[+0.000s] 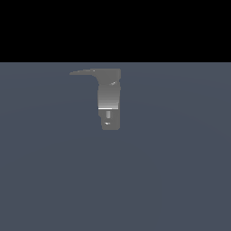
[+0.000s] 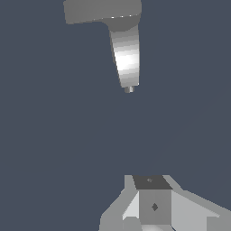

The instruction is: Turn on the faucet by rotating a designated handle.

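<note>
The gripper shows only as a grey block, so I cannot tell how open it is; it holds nothing visible. Well ahead of it stands the faucet, its handle jutting sideways from the faucet's top

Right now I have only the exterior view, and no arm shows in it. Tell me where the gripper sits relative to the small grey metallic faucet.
Observer: In the wrist view the gripper is apart from the small grey metallic faucet. Bare blue-grey surface lies between them and nothing touches.
Operator: Report whether the jaws are open.
Observer: I cannot tell. Only a blocky grey part of the gripper shows at the picture's edge.
Operator: Place the thin flat grey handle for me.
Observer: The handle is at the end of the faucet farthest from the gripper.
</note>
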### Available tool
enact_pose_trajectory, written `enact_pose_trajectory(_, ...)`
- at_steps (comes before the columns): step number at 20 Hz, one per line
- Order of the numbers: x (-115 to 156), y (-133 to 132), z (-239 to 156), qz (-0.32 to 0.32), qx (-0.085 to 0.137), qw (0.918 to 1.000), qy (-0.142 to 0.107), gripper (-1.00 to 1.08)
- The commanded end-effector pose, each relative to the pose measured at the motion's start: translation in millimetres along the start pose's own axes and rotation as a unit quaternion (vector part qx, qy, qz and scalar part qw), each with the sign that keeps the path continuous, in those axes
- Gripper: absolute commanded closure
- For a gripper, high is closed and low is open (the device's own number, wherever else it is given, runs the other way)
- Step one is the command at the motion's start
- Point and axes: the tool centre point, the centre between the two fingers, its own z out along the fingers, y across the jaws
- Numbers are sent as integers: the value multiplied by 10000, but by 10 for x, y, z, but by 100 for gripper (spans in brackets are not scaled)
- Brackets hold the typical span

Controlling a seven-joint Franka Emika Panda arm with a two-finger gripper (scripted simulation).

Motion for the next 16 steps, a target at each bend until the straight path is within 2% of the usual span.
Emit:
enact_pose_trajectory(1, 53, -118, 70, 229, 0, 9997, 1, 108)
enact_pose_trajectory(8, 255, -463, 279, 924, 1, 9957, 7, 108)
enact_pose_trajectory(16, 550, -823, 518, 1718, 4, 9851, 13, 108)
